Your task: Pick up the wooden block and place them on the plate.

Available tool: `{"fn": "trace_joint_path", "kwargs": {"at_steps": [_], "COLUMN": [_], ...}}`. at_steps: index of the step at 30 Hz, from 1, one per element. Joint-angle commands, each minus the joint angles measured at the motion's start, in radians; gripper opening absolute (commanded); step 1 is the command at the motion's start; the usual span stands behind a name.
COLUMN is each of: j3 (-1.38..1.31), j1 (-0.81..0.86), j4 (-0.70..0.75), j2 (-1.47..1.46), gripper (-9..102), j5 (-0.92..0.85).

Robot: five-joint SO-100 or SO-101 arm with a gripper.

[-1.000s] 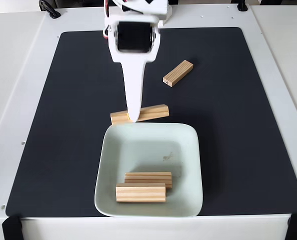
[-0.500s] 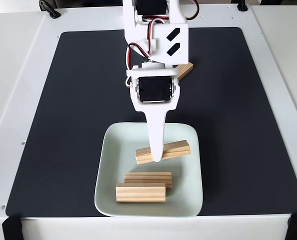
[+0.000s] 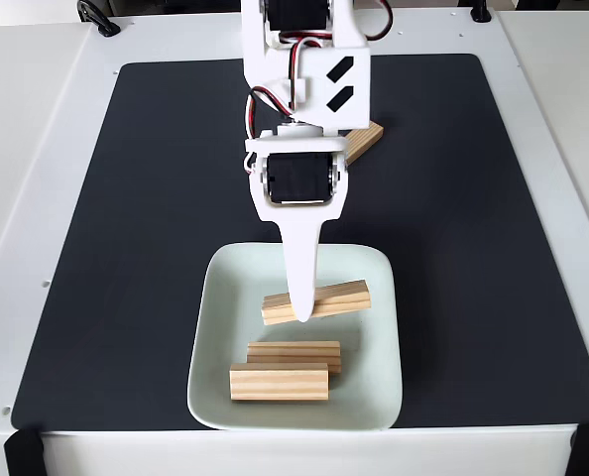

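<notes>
Block [image 3: 334, 297] crosswise under fingers [image 3: 301, 302], over plate [image 3: 220, 297].

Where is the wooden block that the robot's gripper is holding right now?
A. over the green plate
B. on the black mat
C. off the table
A: the gripper is clamped on a wooden block above the plate, behind two blocks already lying there.

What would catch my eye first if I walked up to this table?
Likely the white robot arm reaching down the middle, its hand gripping a wooden block over the pale green plate. Two more blocks lie on the plate's near side.
</notes>
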Motion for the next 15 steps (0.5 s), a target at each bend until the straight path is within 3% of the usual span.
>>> {"fn": "trace_joint_path", "kwargs": {"at_steps": [1, 12, 15], "j3": [-0.04, -0.038, -0.02], "j1": [0.012, 0.028, 0.029], "j4": [0.003, 0.003, 0.021], "j2": [0.02, 0.021, 0.025], "gripper": [-1, 1, 9], "j5": [0.006, 0.006, 0.003]}}
